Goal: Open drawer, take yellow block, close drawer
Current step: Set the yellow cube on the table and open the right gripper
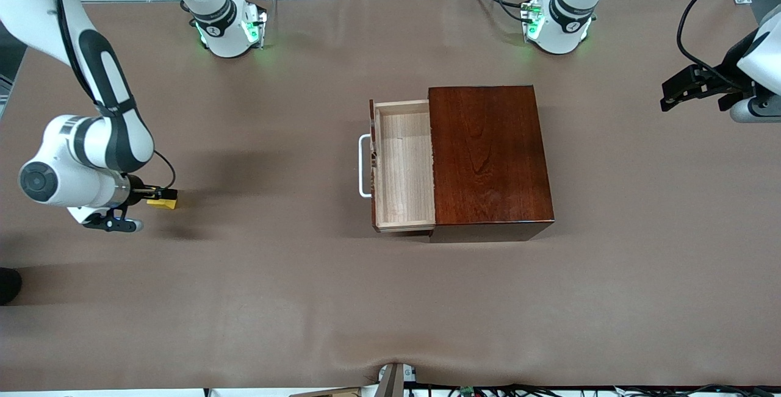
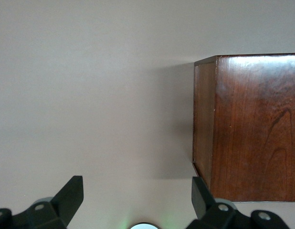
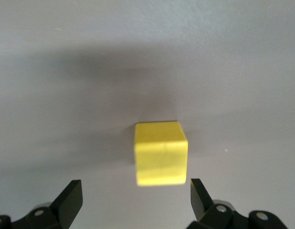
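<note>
- Yellow block [image 3: 161,152] lies on the surface below the right claw's [image 3: 133,200] wide fingers: light, rigid, gripped by flat sides.
- Drawer [image 1: 404,165] open; push its white handle [image 1: 364,166].
- Left claw [image 2: 135,198] waits, wide.

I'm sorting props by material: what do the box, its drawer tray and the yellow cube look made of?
Box: dark reddish wood, glossy varnish, visible grain and reflections. Drawer: pale, seemingly unfinished wood, matte; white handle, material unclear. Yellow block: matte, uniform colour; painted wood or plastic, can't tell.

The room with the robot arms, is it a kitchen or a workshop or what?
Probably a robot lab: two arms bolted along a table covered in brown sheeting, cables at its edge, and only a wooden box and yellow block as practice props.
</note>
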